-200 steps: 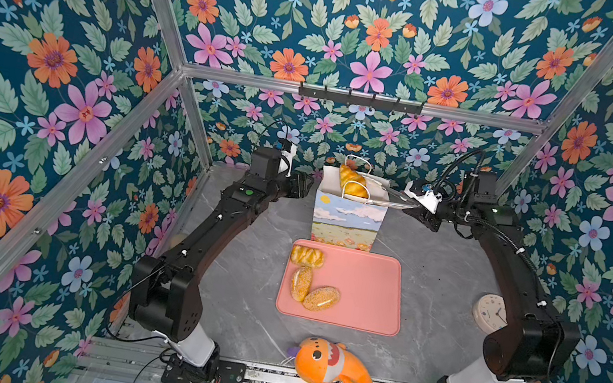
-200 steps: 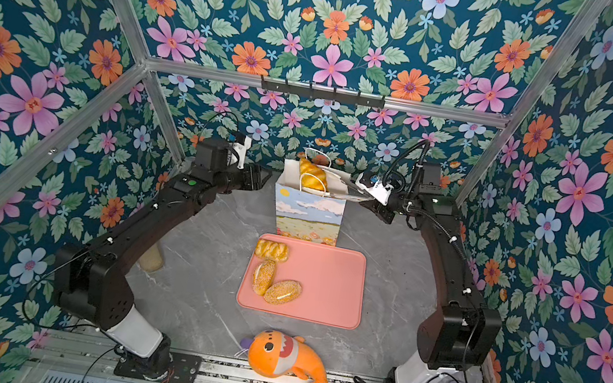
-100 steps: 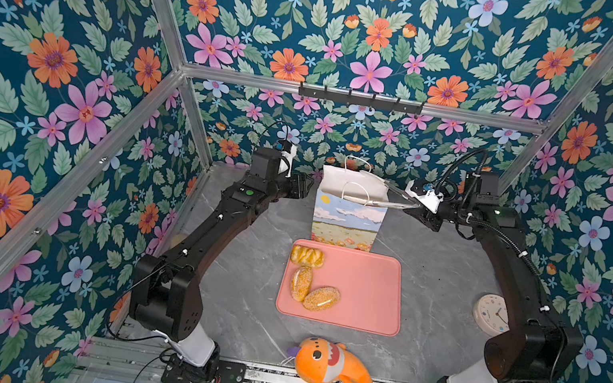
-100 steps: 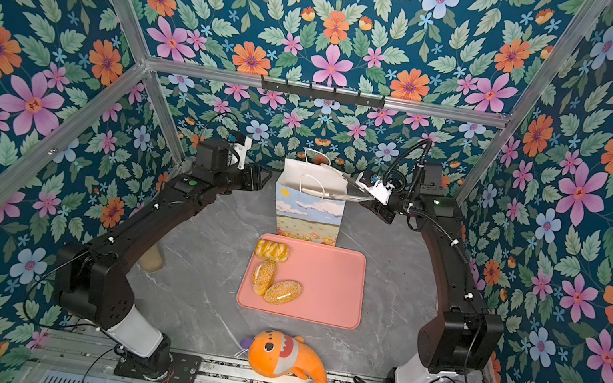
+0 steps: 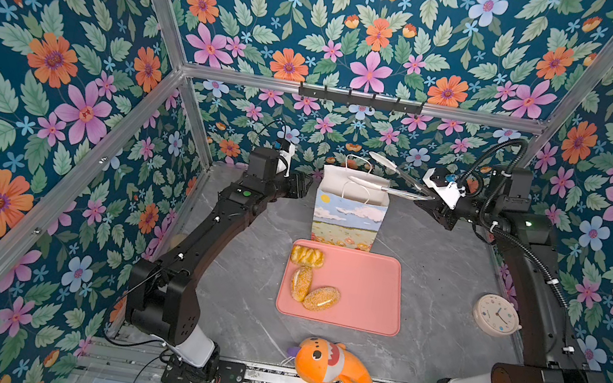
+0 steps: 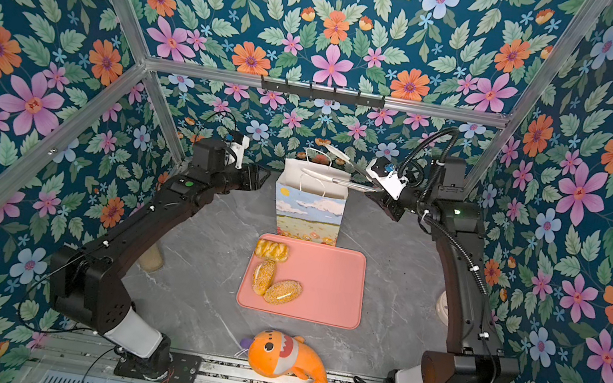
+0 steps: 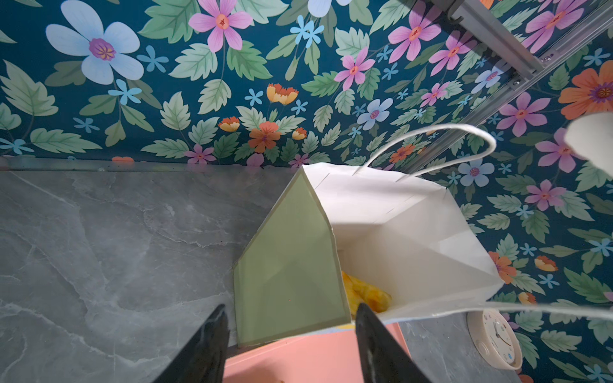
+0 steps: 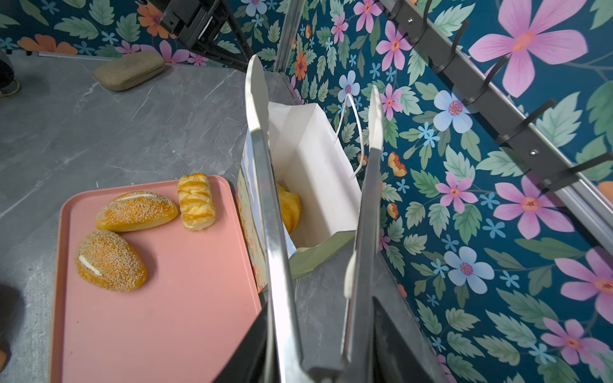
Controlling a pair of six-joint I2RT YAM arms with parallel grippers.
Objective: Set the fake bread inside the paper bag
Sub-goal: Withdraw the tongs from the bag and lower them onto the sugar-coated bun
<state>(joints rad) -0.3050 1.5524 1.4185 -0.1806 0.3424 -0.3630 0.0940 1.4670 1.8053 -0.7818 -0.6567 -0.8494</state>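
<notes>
The right hand (image 8: pixel 321 348) is clenching the butt of the metal tongs (image 8: pixel 265 199), whose empty arms are spreading apart over the mouth of the paper bag (image 5: pixel 348 220) just ahead of it. One piece of fake bread (image 8: pixel 290 209) is lying inside the bag. A braided bun (image 5: pixel 306 256) and two sesame rolls (image 5: pixel 301 283) are sitting on the pink tray (image 5: pixel 364 290), beyond the bag toward the robot's base. The left hand (image 7: pixel 290 310) is hovering released, fingers apart, at the bag's opposite side.
</notes>
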